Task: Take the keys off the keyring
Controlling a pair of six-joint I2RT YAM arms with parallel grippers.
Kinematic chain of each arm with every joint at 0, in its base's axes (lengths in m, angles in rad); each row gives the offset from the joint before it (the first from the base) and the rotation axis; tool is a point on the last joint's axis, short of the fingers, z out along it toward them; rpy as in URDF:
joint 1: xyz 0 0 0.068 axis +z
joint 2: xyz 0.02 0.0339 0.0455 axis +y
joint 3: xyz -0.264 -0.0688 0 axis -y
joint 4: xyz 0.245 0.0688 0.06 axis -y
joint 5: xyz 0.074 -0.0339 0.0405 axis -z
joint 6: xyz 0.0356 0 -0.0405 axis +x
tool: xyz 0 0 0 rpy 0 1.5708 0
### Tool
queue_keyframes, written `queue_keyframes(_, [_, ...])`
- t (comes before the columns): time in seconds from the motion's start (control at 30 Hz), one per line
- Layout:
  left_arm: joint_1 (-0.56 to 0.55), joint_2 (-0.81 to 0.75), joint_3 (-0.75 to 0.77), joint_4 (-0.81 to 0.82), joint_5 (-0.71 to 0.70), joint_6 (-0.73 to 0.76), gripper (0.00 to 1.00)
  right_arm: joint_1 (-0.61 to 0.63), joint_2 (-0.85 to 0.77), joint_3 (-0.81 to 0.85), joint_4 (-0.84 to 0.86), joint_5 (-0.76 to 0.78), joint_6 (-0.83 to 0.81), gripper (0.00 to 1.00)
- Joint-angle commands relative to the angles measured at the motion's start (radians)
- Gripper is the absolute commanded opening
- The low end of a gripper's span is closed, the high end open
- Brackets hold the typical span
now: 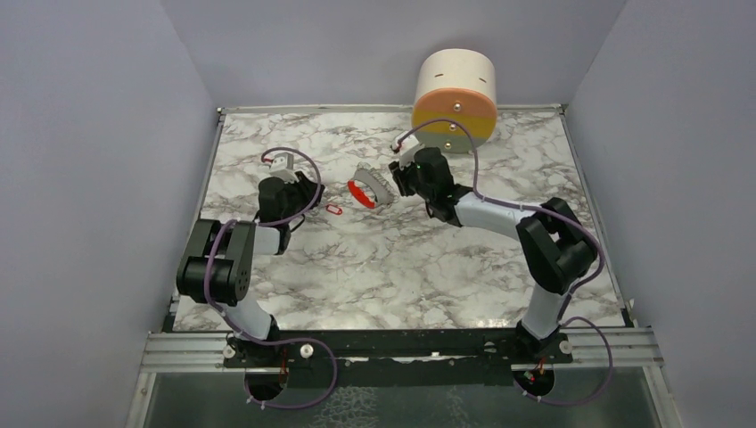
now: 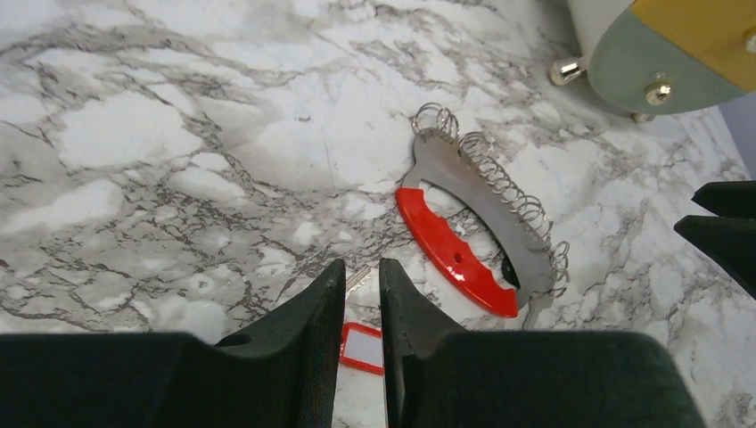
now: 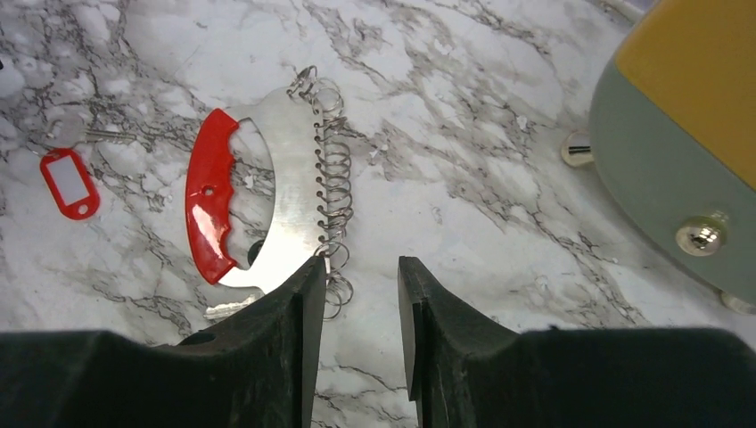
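Observation:
The keyring lies flat mid-table: a red crescent clip on a silver plate edged with a row of thin rings. A red-tagged key lies loose on the marble to its left, apart from it. In the left wrist view its red tag shows between the fingers of my left gripper, which is open by a narrow gap just above it. A dark-headed key sits at the keyring's near end. My right gripper is open, its left finger beside the end rings, nothing between the jaws.
A cream, orange and yellow cylinder lies on its side at the back right, close behind the right gripper, with small metal knobs on its face. Lavender walls enclose the marble table on three sides.

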Motion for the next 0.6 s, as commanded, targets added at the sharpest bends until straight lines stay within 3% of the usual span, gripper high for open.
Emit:
queue_keyframes(0.0, [-0.005, -0.105, -0.019, 0.004, -0.033, 0.026, 0.23, -0.004, -0.102, -0.015, 0.042, 0.041, 0.011, 0.37])
queue_keyframes(0.13, [-0.005, -0.214, -0.042, -0.008, -0.034, 0.055, 0.23, -0.004, -0.243, -0.101, 0.149, -0.08, 0.017, 0.43])
queue_keyframes(0.3, [-0.007, -0.343, -0.038, -0.095, -0.041, 0.103, 0.23, -0.004, -0.361, -0.075, 0.058, -0.017, 0.058, 0.46])
queue_keyframes(0.57, [-0.012, -0.514, -0.057, -0.186, -0.058, 0.136, 0.24, -0.004, -0.531, -0.23, 0.124, 0.134, 0.061, 0.5])
